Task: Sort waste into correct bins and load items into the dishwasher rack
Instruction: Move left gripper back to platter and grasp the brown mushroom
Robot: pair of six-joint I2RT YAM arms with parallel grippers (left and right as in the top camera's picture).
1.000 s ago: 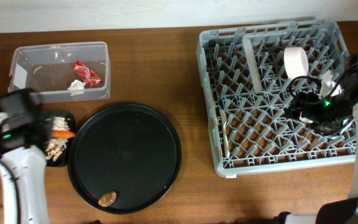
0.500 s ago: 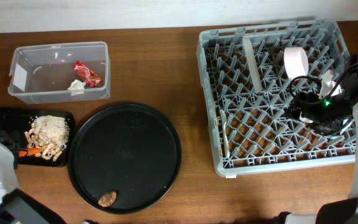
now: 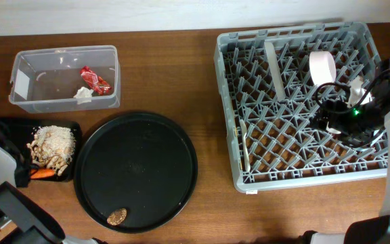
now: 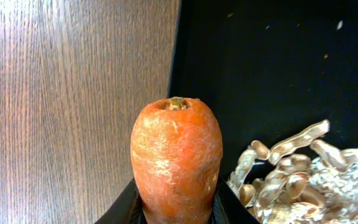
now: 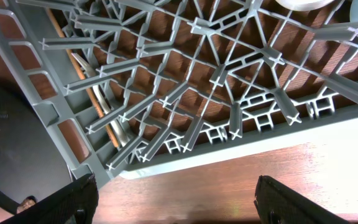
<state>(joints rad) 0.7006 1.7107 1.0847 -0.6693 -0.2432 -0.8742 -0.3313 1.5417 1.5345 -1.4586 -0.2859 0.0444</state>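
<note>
Left hand (image 4: 176,210) grips the carrot (image 4: 176,158); right hand (image 5: 180,194) hangs, fingers wide apart.

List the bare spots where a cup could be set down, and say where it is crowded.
The round black tray is bare but for a brown disc at its near rim. There is bare wood between the clear tub and the rack. Crowded: the small black tray, full of peanuts, rice and a carrot.
</note>
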